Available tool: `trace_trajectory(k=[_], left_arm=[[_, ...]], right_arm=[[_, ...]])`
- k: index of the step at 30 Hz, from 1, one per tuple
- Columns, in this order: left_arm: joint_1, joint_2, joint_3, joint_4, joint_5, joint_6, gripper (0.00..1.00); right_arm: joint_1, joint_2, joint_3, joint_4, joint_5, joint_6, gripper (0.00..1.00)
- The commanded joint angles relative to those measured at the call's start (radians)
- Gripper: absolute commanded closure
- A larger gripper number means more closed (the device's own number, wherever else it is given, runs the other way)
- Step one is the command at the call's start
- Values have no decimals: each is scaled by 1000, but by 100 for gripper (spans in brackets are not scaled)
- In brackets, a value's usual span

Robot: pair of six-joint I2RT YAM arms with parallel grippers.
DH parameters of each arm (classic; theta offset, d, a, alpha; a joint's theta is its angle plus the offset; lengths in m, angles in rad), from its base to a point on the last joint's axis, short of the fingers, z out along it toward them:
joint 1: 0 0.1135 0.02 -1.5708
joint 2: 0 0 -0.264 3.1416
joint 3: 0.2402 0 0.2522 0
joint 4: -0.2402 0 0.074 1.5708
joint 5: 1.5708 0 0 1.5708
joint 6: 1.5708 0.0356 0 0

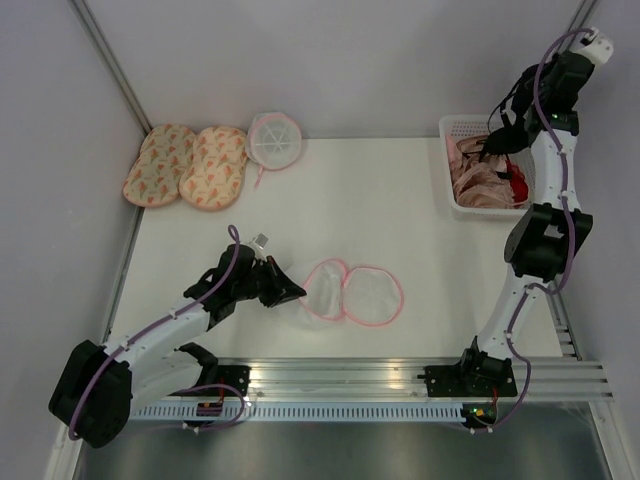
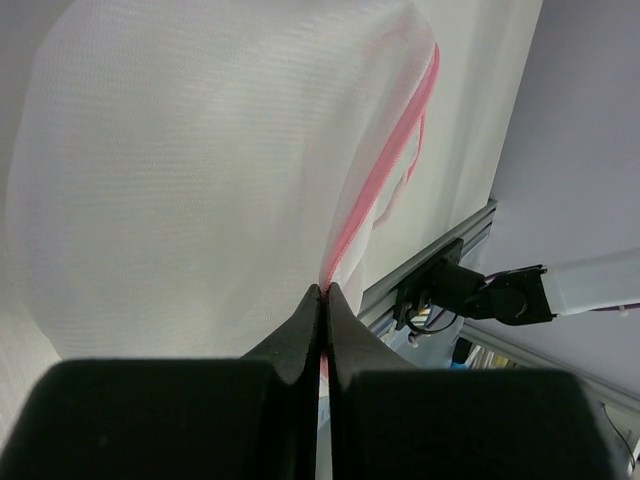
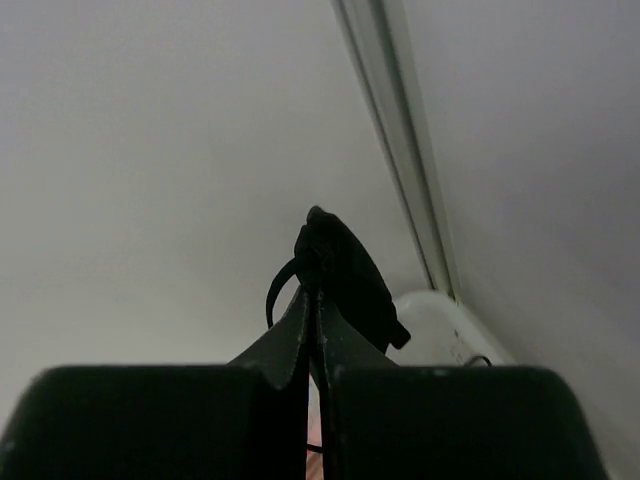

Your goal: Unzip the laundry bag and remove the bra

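The laundry bag point(image 1: 352, 293) lies unzipped in two round mesh halves with pink edging at the table's front centre. My left gripper point(image 1: 294, 293) is shut on the left half's pink zip edge; in the left wrist view the mesh point(image 2: 200, 180) fills the left and middle of the frame and the jaws point(image 2: 324, 291) pinch the pink edge. My right gripper point(image 1: 497, 138) is raised over the basket at the back right and is shut on the black bra point(image 3: 345, 270), which bunches above the fingertips of the gripper point(image 3: 318, 296). A thin strap loops out on its left.
A white basket point(image 1: 447, 160) at the back right holds beige-pink garments point(image 1: 478, 180) and a red one point(image 1: 517, 183); its rim shows in the right wrist view point(image 3: 450, 325). A ribbed round pouch point(image 1: 273, 138) and two patterned pads point(image 1: 186, 165) lie back left. A metal rail point(image 1: 400, 378) runs along the front.
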Motion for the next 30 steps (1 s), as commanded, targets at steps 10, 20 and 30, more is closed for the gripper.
trace_trajectory(k=[10, 20, 30], left_arm=[[-1, 18, -20, 97, 22, -33, 98], [0, -34, -69, 138, 45, -36, 98], [0, -103, -118, 144, 34, -56, 98]], right_arm=[[146, 68, -38, -248, -2, 18, 99], [217, -146, -440, -289, 308, 105, 85], [222, -322, -416, -294, 375, 66, 2]])
